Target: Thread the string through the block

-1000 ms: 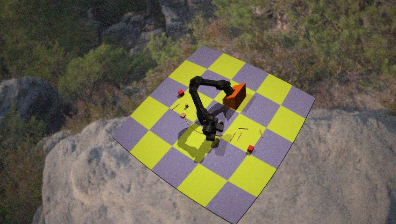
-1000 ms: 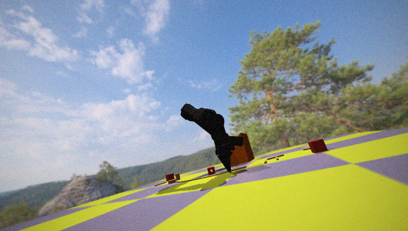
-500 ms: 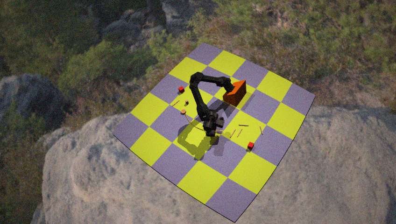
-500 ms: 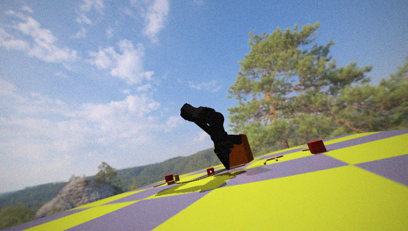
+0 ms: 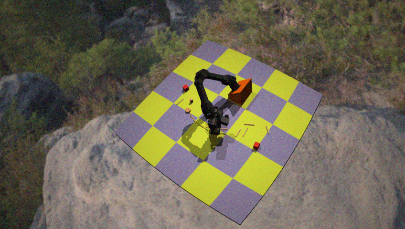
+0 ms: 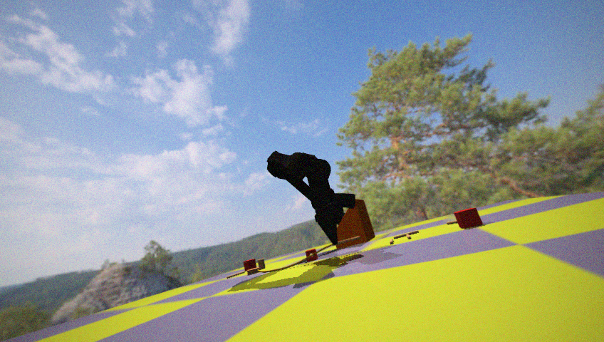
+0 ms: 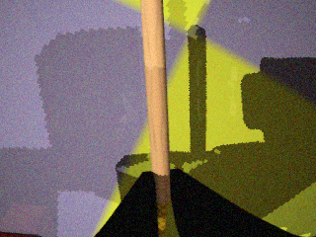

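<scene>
My gripper (image 5: pixel 214 132) (image 6: pixel 335 243) (image 7: pixel 161 180) is shut on the string's stick, near its string end. This pale stick (image 5: pixel 223 129) (image 6: pixel 350 240) (image 7: pixel 157 109) is a little above the table, and its shadow lies apart from it in the wrist view. The string (image 5: pixel 196 121) (image 7: pixel 162 223) runs back slack to the round wooden button (image 5: pixel 187 109). A small red block (image 6: pixel 311 251) shows a light spot in its middle, probably the hole. It stands beyond the string in the exterior view, and the arm seems to hide it in the top view.
Several loose sticks (image 5: pixel 249 124) (image 5: pixel 244 132) (image 5: pixel 267 130) lie right of the gripper; another stick (image 5: pixel 179 101) and a small wooden piece (image 5: pixel 190 100) lie near the button. Red cubes (image 5: pixel 185 87) (image 5: pixel 256 145) (image 6: pixel 468 218) stand farther out. A large orange box (image 5: pixel 244 92) (image 6: pixel 357 224) is by the arm's rear.
</scene>
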`<state>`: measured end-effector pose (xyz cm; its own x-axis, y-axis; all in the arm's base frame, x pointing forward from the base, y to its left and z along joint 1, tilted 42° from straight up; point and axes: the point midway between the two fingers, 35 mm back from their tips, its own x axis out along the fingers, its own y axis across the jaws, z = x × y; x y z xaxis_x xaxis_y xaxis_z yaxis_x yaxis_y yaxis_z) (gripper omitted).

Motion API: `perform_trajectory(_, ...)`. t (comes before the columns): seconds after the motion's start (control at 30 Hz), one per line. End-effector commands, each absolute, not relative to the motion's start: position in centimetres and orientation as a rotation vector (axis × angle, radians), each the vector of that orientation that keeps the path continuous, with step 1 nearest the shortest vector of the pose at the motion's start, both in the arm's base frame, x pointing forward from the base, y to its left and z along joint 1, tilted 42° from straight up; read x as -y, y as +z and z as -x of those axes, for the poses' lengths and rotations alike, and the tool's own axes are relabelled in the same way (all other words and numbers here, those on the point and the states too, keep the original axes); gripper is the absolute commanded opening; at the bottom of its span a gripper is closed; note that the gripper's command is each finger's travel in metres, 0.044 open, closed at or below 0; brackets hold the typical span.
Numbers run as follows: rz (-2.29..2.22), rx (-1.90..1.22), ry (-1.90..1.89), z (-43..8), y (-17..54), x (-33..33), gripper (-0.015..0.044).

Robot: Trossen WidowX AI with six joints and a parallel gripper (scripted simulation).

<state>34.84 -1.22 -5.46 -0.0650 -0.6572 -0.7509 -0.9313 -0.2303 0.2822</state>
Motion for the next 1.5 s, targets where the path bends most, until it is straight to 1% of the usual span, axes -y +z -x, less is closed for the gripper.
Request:
perform_trajectory(0.0, 1.887, -1.697, 1.181, -35.1, -5.0, 0.8, 0.0000)
perform_trajectory(0.57, 1.886, -1.697, 1.181, -35.2, -3.3, -0.7, 0.0000)
perform_trajectory(0.93, 1.889, -1.707, 1.184, -34.9, -3.5, -0.4, 0.0000)
perform_trajectory(1.47, 1.530, -1.794, 0.598, -35.9, -2.8, 0.4, 0.0000)
